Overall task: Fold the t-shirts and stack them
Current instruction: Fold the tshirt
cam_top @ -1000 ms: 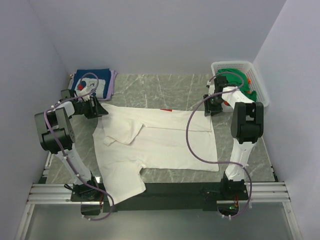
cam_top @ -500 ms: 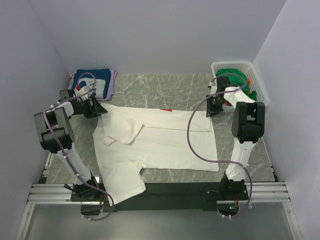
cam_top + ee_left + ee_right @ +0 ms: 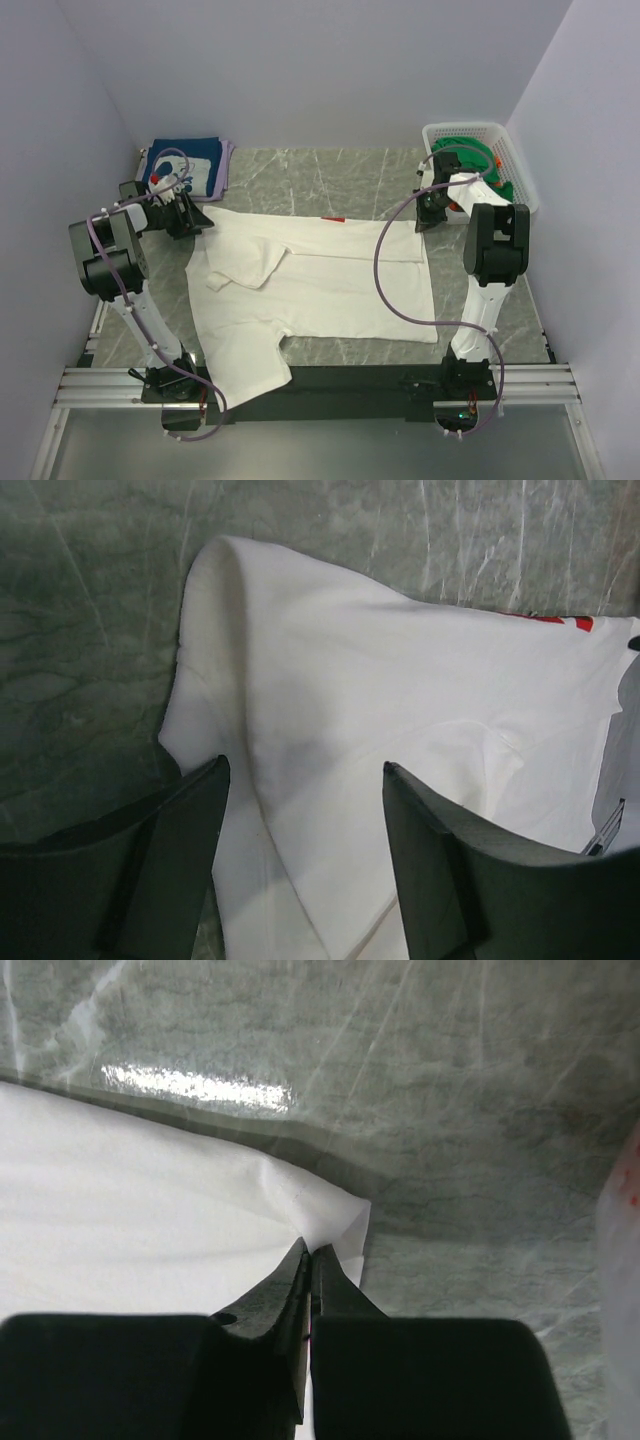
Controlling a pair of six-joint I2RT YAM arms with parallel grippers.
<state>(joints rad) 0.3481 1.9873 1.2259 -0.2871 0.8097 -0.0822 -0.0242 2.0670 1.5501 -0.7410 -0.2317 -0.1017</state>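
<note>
The large white t-shirt (image 3: 320, 285) lies spread on the grey marble table, red print showing at its far edge. My left gripper (image 3: 203, 222) is open over the shirt's far left corner; in the left wrist view (image 3: 305, 780) the white cloth (image 3: 400, 680) lies between the fingers. My right gripper (image 3: 421, 222) is shut on the shirt's far right corner; in the right wrist view (image 3: 310, 1250) the cloth (image 3: 150, 1200) is pinched at the tips. A folded navy t-shirt (image 3: 185, 165) lies at the far left. Green t-shirts (image 3: 472, 158) sit in the basket.
A white plastic lattice basket (image 3: 510, 150) stands at the far right corner. A pale folded cloth (image 3: 226, 168) lies under the navy shirt. The shirt's near left sleeve hangs over the black front rail (image 3: 350, 380). Walls close in on both sides.
The left gripper has come down slightly at the shirt's far left corner. The shirt has hardly moved.
</note>
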